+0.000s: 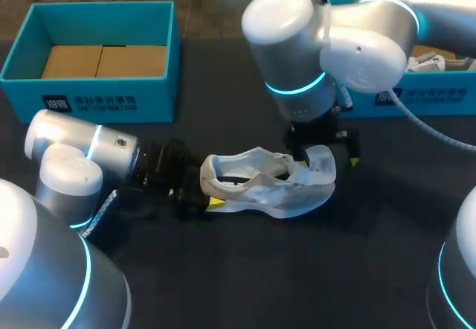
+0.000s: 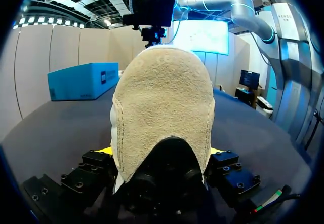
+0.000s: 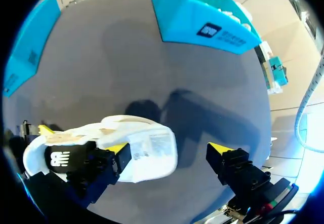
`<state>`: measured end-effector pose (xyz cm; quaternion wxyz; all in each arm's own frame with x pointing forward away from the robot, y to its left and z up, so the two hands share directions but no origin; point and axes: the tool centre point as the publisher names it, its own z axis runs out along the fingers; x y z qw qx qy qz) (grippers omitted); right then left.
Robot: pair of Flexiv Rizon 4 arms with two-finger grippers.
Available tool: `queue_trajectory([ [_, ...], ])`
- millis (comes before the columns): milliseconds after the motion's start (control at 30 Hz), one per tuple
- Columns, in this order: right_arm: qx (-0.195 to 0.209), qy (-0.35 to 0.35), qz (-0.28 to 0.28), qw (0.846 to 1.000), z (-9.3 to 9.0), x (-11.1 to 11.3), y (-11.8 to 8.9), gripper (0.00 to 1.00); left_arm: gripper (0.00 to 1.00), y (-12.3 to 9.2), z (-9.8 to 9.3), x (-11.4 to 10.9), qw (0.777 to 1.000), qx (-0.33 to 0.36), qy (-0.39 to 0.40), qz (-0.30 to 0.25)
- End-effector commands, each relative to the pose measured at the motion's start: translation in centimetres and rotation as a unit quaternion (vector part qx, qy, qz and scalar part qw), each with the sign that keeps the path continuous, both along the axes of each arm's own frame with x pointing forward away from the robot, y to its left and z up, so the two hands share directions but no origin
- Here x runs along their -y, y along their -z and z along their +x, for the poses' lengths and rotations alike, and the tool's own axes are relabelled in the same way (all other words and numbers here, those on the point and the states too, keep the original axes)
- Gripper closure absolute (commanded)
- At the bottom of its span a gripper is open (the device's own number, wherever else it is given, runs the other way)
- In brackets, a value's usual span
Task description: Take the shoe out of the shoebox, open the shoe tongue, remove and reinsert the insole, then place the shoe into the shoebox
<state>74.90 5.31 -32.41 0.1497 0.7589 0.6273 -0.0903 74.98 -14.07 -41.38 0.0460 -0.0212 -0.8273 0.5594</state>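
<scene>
The left shoebox [image 1: 89,104] has a dark panel on its front wall with a white logo and lines of small white characters, too small to make out. The right shoebox [image 1: 416,97] bears a like panel on its front wall. Inside the shoe [image 1: 268,184], a white logo mark [image 3: 59,159] stands on the dark lining, and the tongue [image 3: 152,145] carries a printed label whose fine lines cannot be read

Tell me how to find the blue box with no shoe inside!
Start at the dark table, where a white shoe lies in the middle. Two blue boxes stand along the far edge; take the left box. It shows only brown cardboard inside, while the right box has something white in it.
</scene>
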Motion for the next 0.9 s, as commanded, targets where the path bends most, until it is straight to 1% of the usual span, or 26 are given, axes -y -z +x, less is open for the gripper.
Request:
queue_trajectory([
  [33, 0.003, -0.009, -0.019, 1.0, 0.6, -1.8, -1.4, 0.0, 1.0, -0.1, 0.0, 0.0, 1.0, 0.0, 0.001, 0.002],
  [300, 0.018, -0.053, -0.052, 0.997, 2.5, -4.5, -4.5, 0.0, 1.0, -0.1, 0.0, 0.0, 1.0, 0.0, 0.001, 0.002],
  [467, 0.025, -0.108, -0.07, 0.991, 4.7, -6.5, -6.6, 0.0, 1.0, -0.1, 0.0, 0.0, 1.0, 0.0, 0.001, 0.002],
  [633, 0.027, -0.163, -0.072, 0.984, 6.7, -8.7, -8.1, 0.0, 1.0, -0.1, 0.0, 0.0, 1.0, 0.0, 0.001, 0.002],
  [767, 0.025, -0.235, -0.061, 0.97, 8.1, -10.8, -9.4, 0.0, 1.0, -0.1, 0.0, 0.0, 1.0, 0.0, 0.001, 0.002],
  [833, 0.029, -0.282, -0.05, 0.958, 8.5, -11.9, -10.0, 0.0, 1.0, -0.1, 0.0, 0.0, 1.0, 0.0, 0.001, 0.002],
  [867, 0.023, -0.302, -0.053, 0.951, 8.7, -12.4, -10.3, 0.0, 1.0, -0.1, 0.0, 0.0, 1.0, 0.0, 0.001, 0.002],
  [900, 0.027, -0.329, -0.046, 0.943, 8.8, -12.8, -10.6, 0.0, 1.0, -0.1, 0.0, 0.0, 1.0, 0.0, 0.001, 0.002],
])
